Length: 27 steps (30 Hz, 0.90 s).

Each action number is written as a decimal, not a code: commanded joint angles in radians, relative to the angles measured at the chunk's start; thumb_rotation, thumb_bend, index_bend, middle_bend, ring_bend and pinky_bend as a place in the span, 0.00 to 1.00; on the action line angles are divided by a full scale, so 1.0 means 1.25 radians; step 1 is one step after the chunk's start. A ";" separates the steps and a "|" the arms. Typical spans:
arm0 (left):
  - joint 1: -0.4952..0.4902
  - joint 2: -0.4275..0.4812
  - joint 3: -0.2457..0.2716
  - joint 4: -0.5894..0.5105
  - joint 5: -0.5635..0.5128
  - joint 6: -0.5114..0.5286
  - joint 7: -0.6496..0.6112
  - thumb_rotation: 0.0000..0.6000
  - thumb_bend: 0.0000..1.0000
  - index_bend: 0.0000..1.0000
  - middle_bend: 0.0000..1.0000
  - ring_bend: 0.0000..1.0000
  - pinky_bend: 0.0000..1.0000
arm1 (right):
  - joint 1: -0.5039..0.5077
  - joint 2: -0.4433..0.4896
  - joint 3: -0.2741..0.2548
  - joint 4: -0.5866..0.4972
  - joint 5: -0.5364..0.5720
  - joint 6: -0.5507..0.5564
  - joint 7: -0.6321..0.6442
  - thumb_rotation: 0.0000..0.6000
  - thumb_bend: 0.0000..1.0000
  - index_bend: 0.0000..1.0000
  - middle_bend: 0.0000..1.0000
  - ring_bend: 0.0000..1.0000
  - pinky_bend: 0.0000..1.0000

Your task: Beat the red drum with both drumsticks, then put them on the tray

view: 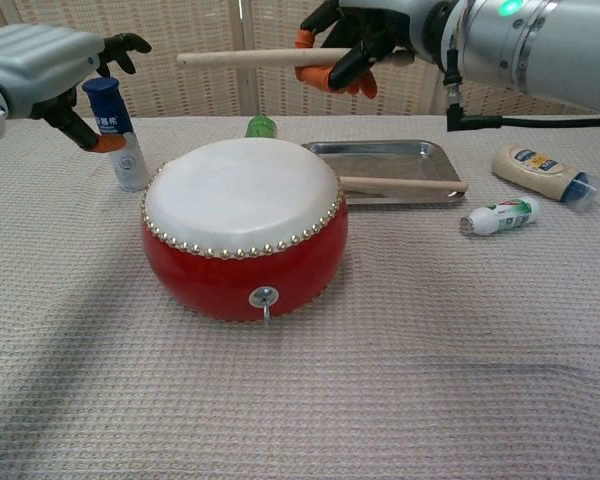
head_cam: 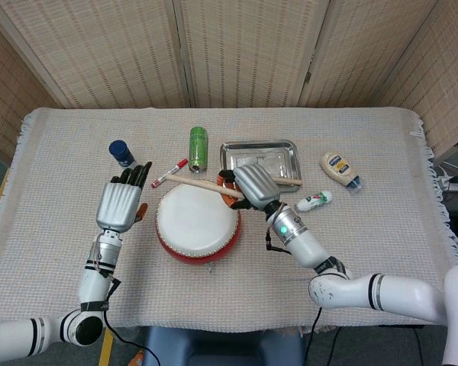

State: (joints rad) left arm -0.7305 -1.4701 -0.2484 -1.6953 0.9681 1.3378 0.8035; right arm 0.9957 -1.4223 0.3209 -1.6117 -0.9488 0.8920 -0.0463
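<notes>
The red drum (head_cam: 197,226) (view: 242,230) with a white skin stands at the table's middle. My right hand (head_cam: 252,185) (view: 365,40) grips a wooden drumstick (head_cam: 201,185) (view: 245,58) by one end, level in the air above the drum's far edge and pointing left. A second drumstick (head_cam: 284,180) (view: 402,184) lies along the front of the metal tray (head_cam: 259,155) (view: 375,150). My left hand (head_cam: 120,203) (view: 42,70) hovers to the left of the drum, fingers spread and holding nothing.
A blue-capped white bottle (head_cam: 122,152) (view: 118,140) stands just behind my left hand. A green can (head_cam: 198,147), a red marker (head_cam: 169,172), a mayonnaise bottle (head_cam: 340,168) (view: 540,172) and a small white tube (head_cam: 314,201) (view: 497,216) lie around the tray.
</notes>
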 commanded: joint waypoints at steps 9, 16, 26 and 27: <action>0.039 0.037 0.014 0.005 0.017 0.019 -0.047 1.00 0.32 0.00 0.14 0.18 0.40 | -0.039 0.029 -0.029 0.168 -0.086 -0.090 0.132 1.00 0.79 0.98 0.75 0.67 0.75; 0.059 0.048 0.025 0.014 0.028 0.019 -0.071 1.00 0.32 0.00 0.14 0.18 0.40 | -0.031 -0.038 -0.069 0.404 -0.218 -0.175 0.299 1.00 0.79 0.97 0.75 0.66 0.75; 0.075 0.058 0.023 0.012 0.034 0.025 -0.083 1.00 0.32 0.00 0.14 0.18 0.39 | -0.004 -0.154 -0.129 0.665 -0.332 -0.242 0.457 1.00 0.79 0.97 0.75 0.64 0.75; 0.076 0.059 0.022 0.012 0.033 0.025 -0.084 1.00 0.32 0.00 0.14 0.18 0.39 | 0.000 -0.170 -0.135 0.693 -0.342 -0.247 0.471 1.00 0.79 0.97 0.75 0.64 0.75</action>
State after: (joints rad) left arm -0.6357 -1.3969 -0.2205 -1.6800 1.0096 1.3689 0.6984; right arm 0.9811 -1.5862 0.1803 -0.8112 -1.3347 0.6132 0.4928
